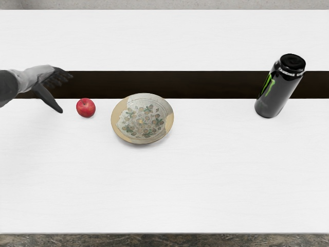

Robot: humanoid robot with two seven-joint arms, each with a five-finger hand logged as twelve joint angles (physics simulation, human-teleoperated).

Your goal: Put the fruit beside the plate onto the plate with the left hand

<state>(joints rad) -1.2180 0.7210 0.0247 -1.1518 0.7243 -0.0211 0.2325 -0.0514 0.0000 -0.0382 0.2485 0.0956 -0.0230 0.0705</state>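
A small red apple [86,107] sits on the white table just left of the plate [142,119], a round dish with a gold rim and a floral pattern, holding nothing. My left hand [54,87] comes in from the left edge and hovers up and to the left of the apple, a short gap away. Its fingers are spread, thumb pointing down toward the table, and it holds nothing. The right arm does not show.
A black can [279,86] with a green logo stands upright at the far right of the table. A dark gap [205,84] runs across the table behind the plate and apple.
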